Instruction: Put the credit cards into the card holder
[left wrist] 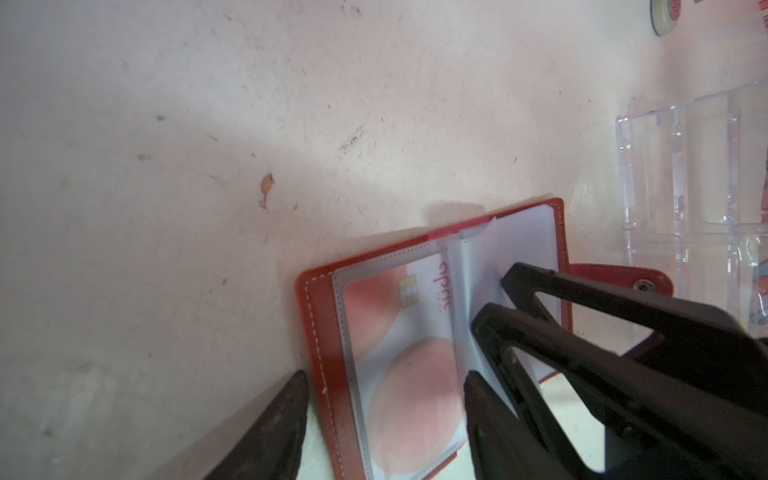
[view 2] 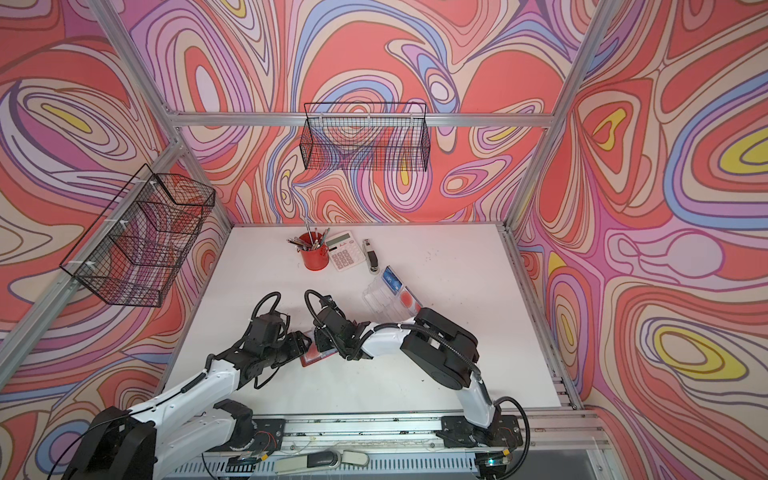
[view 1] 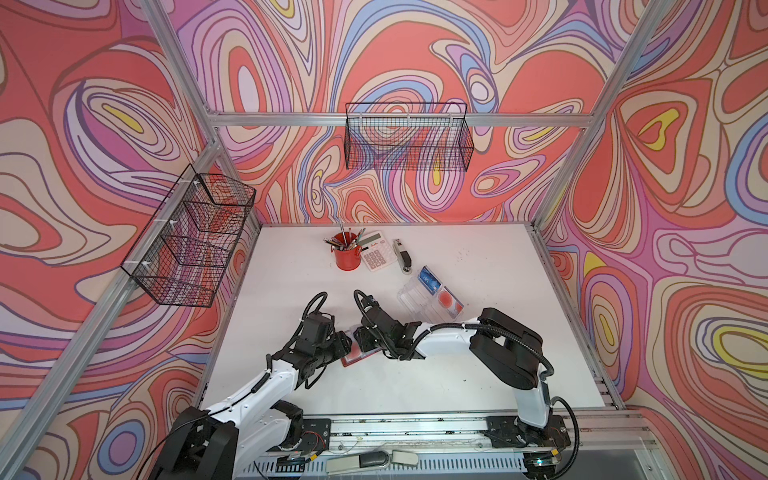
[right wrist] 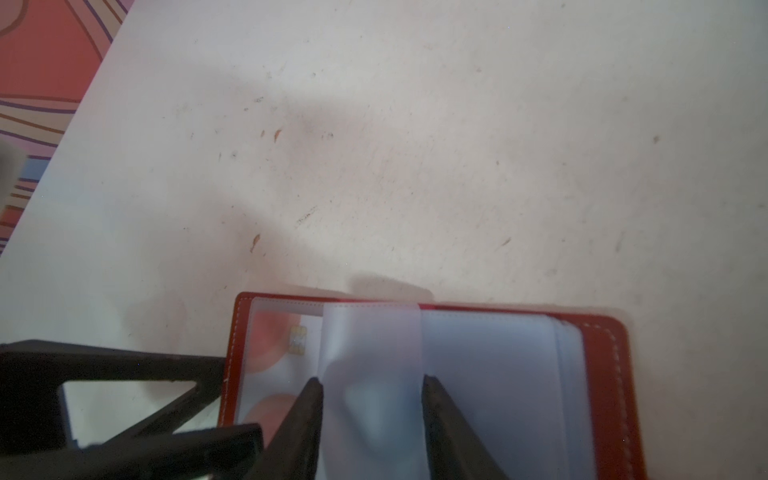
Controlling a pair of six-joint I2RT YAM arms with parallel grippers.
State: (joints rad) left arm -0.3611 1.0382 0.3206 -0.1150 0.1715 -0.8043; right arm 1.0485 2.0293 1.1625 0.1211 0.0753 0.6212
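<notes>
Your left gripper [left wrist: 385,386] stood spread across the left half of the card holder [left wrist: 318,316]. One finger was over the bare table [left wrist: 166,249] just left of the red cover, and the other was over the clear sleeves near the fold. The holder lay open and flat at the middle of the table, between your two grippers. Its left sleeve already held a pale card [left wrist: 411,399] with red-orange circles.

Your right gripper [right wrist: 372,386] reached in from the right, fingers partly apart, with a loose sleeve [right wrist: 370,340] standing between them. They were not pinching it. That sleeve looked thin, floppy and slick, so its free edge was probably the place to hold it, and lightly.

Further right, more credit cards [view 1: 446,300] lay in a clear tray [view 1: 409,297]. They looked light, stiff and slippery, best gripped across the edges and slid in flat.
</notes>
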